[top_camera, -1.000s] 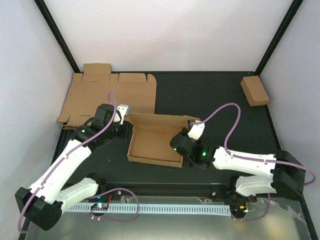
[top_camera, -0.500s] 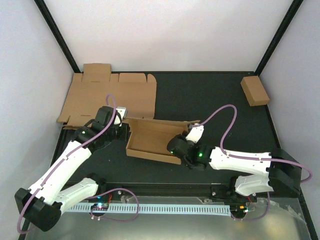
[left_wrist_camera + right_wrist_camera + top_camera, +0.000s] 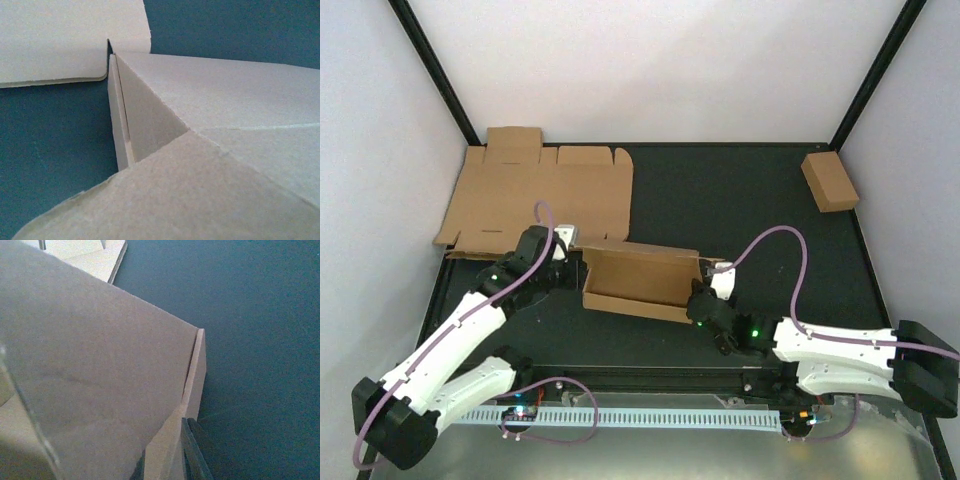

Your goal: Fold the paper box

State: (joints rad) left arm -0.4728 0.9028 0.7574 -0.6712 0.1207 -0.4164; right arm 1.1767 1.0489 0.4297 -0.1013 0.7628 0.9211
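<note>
the paper box (image 3: 640, 278), on the table (image 3: 750, 200), is judged light, stiff, easily creased; best held by end walls. one is loosely between the part-open right gripper (image 3: 703, 291) jaws; left gripper (image 3: 569, 241) jaws cannot be told.

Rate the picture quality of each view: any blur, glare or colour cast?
Top external: sharp, evenly lit, no glare, only soft shadows under the paper box. Left wrist: the box's cardboard fills most of the frame, the nearest flap is soft, and the mat is tinted blue-green. Right wrist: the nearest cardboard is blurred and dim at lower left, the mat again teal.
</note>
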